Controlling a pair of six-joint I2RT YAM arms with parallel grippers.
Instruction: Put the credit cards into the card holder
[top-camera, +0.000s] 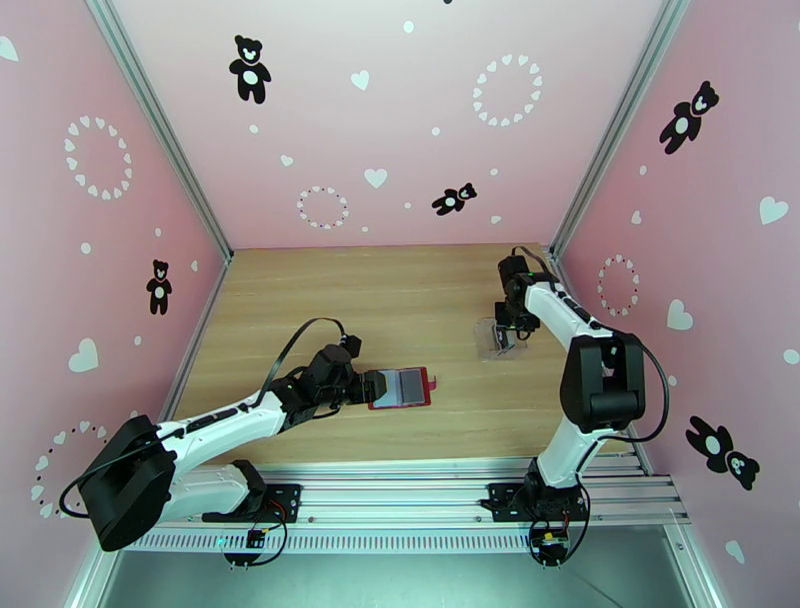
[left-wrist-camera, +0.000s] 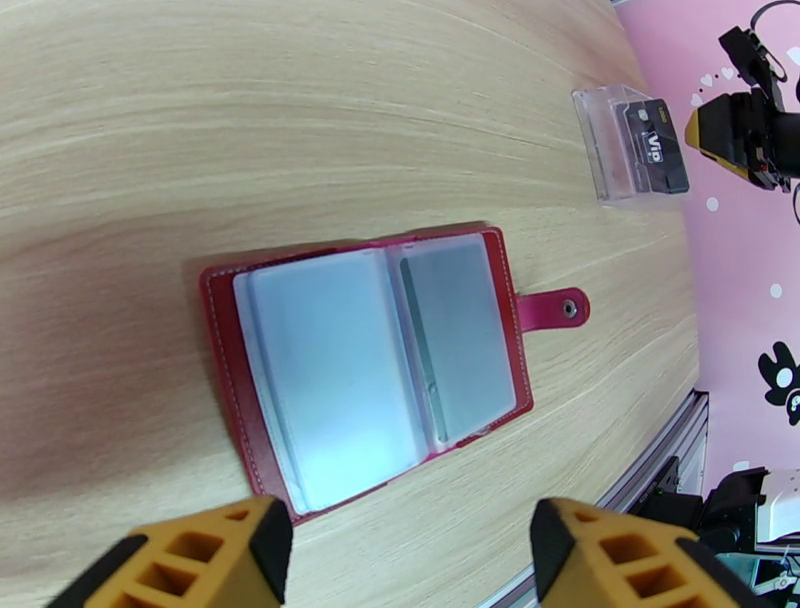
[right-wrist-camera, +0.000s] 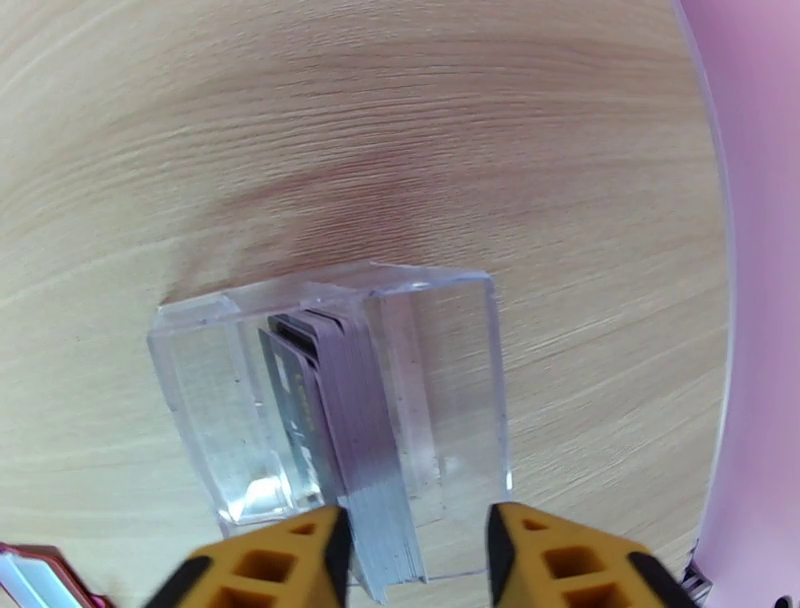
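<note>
The card holder (top-camera: 402, 387) lies open on the table, dark red with grey pockets (left-wrist-camera: 330, 370) and its snap tab (left-wrist-camera: 552, 308) pointing right. My left gripper (top-camera: 373, 386) hovers at its left edge, open (left-wrist-camera: 410, 555), nothing between the fingers. The credit cards (right-wrist-camera: 350, 430) stand on edge as a stack inside a clear plastic case (right-wrist-camera: 455, 380). My right gripper (right-wrist-camera: 418, 550) is open just above the case (top-camera: 494, 340), its fingertips on either side of the stack's near end without touching it. A dark card (left-wrist-camera: 660, 150) shows through the case.
The pink right wall (top-camera: 700, 250) is close behind the case and the right arm. Bare wooden tabletop (top-camera: 350, 290) stretches behind and between the wallet and the case. A metal rail (top-camera: 420, 470) runs along the near edge.
</note>
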